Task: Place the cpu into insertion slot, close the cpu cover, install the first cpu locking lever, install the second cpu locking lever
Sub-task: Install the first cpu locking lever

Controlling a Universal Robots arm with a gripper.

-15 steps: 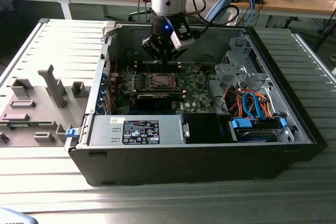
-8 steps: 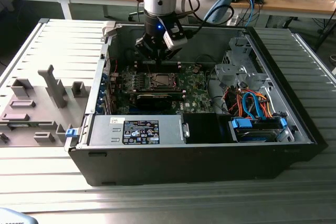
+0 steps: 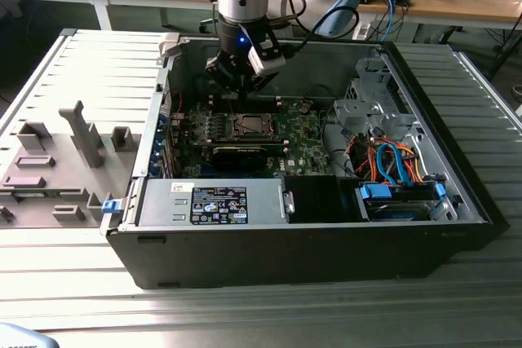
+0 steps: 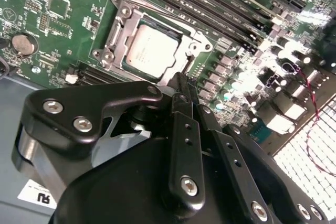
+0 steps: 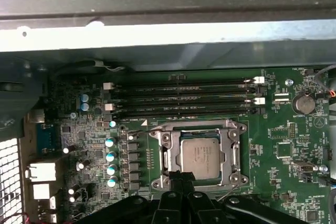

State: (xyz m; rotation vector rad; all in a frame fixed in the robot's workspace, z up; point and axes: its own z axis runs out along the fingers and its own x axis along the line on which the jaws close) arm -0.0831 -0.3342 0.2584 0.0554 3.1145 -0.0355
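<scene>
A robot arm's gripper (image 3: 242, 90) hangs inside an open computer case (image 3: 424, 226), just above the green motherboard (image 3: 298, 132). In both wrist views its 2 black fingers (image 4: 185, 103) are pressed together with nothing between them, their tips at the edge of the insertion slot (image 5: 157, 163). The cpu (image 5: 200, 156) lies flat in that slot, silver top up, and the cpu cover (image 5: 232, 153) is folded down around it, framing the chip. In the first wrist view, 4 long black memory slots (image 5: 181, 98) run beside the socket. The case rests on a ribbed metal table (image 3: 90, 63).
</scene>
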